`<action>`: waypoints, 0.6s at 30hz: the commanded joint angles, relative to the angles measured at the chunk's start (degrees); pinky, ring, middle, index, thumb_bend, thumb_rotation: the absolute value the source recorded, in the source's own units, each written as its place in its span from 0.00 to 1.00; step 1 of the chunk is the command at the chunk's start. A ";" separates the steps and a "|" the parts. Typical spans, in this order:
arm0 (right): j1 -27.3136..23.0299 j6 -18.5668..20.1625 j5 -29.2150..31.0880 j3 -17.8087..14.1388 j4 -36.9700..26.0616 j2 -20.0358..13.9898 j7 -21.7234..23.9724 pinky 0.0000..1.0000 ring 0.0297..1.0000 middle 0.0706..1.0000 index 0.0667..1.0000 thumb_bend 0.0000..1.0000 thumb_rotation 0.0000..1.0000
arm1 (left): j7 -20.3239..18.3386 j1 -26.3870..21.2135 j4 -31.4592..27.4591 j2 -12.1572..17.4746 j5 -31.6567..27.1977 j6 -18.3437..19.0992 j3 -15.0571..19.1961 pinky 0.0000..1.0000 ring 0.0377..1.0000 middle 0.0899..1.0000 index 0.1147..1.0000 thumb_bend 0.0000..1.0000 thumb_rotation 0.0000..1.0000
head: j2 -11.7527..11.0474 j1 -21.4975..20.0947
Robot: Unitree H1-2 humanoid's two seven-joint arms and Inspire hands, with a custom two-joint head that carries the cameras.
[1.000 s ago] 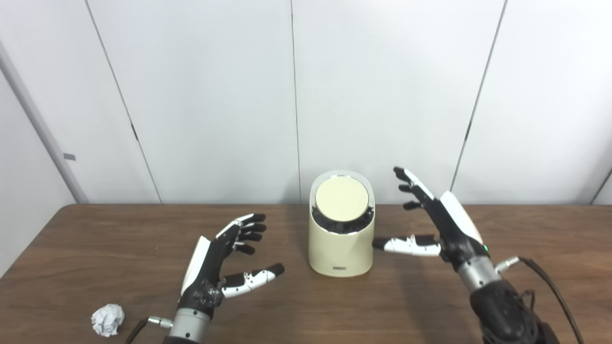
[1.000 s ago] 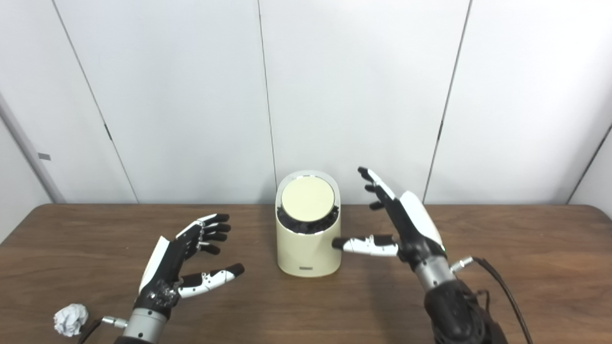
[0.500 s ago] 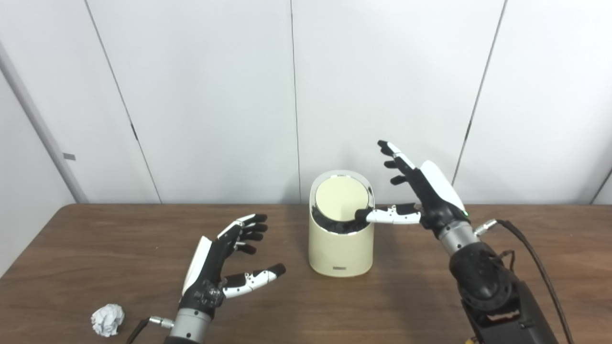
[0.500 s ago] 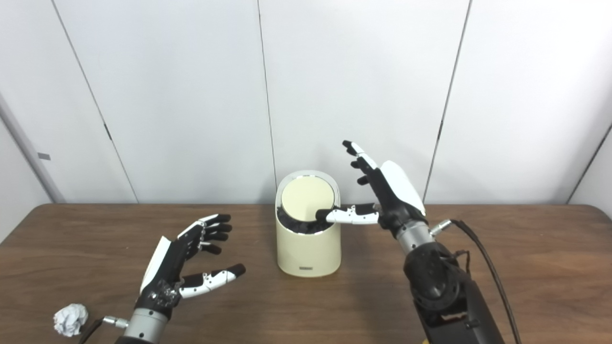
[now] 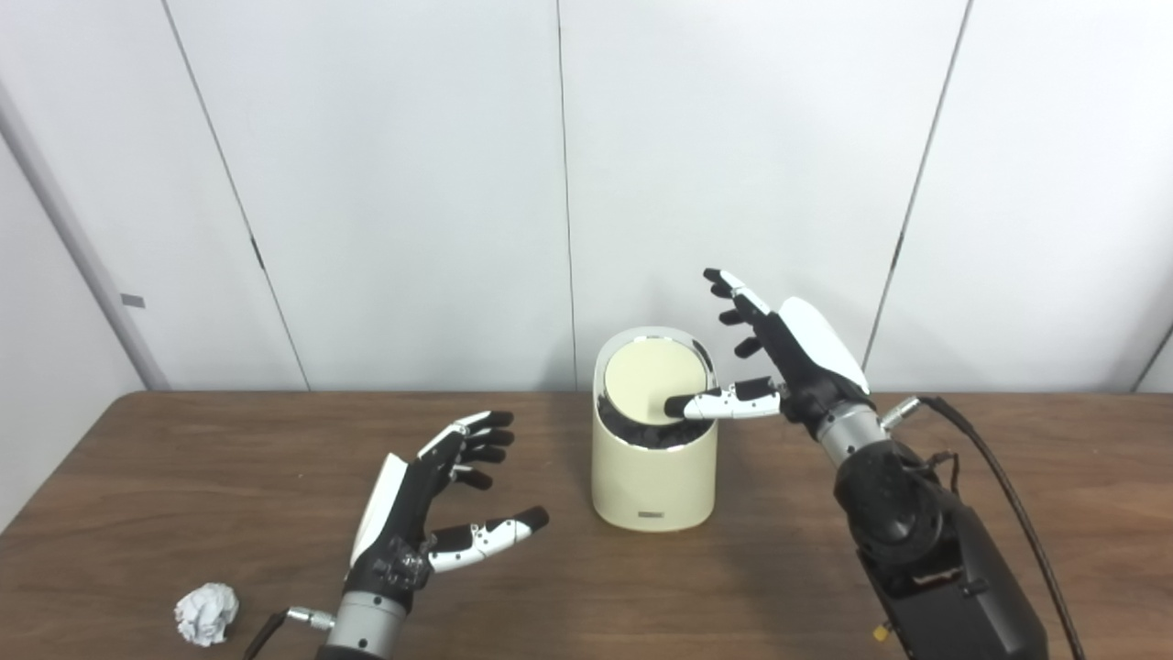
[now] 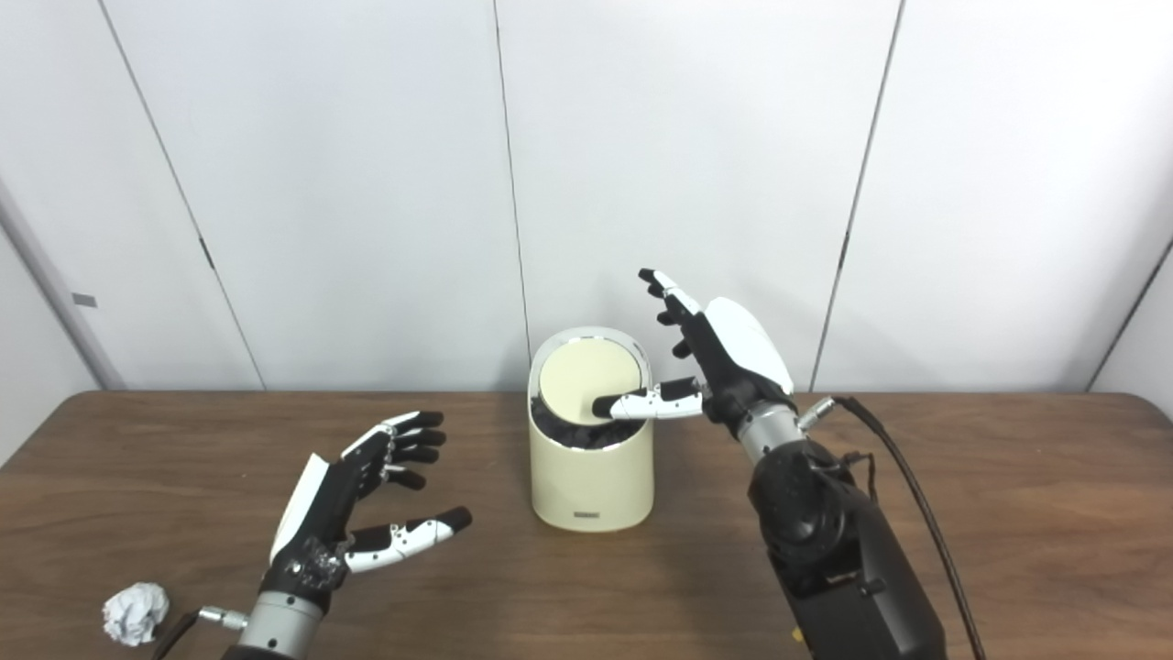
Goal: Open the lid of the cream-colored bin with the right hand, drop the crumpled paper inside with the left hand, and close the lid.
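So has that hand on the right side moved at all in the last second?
Yes. The right hand has risen and swung left toward the cream-colored bin, its thumb now over the lid.

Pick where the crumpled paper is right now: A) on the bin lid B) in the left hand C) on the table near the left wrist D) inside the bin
C: the crumpled paper lies on the table beside the open left hand.
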 commanded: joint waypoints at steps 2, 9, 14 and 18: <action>-3.80 -1.08 -0.39 -0.04 0.14 0.20 -1.60 0.71 0.86 0.91 0.92 0.77 0.32 | 0.35 -1.63 -1.95 0.04 0.17 -1.29 -0.09 0.62 0.72 0.73 0.78 0.76 0.15 | 0.05 0.07; -4.61 -1.95 -1.26 0.86 2.92 0.25 -2.94 0.66 0.83 0.89 0.90 0.80 0.32 | 0.23 -1.64 -1.87 0.13 -0.32 -1.44 -0.05 0.63 0.72 0.73 0.77 0.76 0.14 | 0.21 0.08; -5.01 -1.54 -1.26 1.32 3.67 0.46 -2.75 0.66 0.84 0.90 0.91 0.79 0.34 | 0.18 -1.53 -2.20 0.21 -0.16 -1.38 -0.11 0.64 0.72 0.74 0.78 0.76 0.14 | 0.46 0.24; -5.42 -1.25 -1.11 1.44 4.44 0.64 -2.59 0.66 0.84 0.91 0.91 0.78 0.33 | 0.22 -1.37 -2.57 0.24 0.45 -1.11 -0.22 0.62 0.72 0.73 0.78 0.76 0.16 | 0.49 0.24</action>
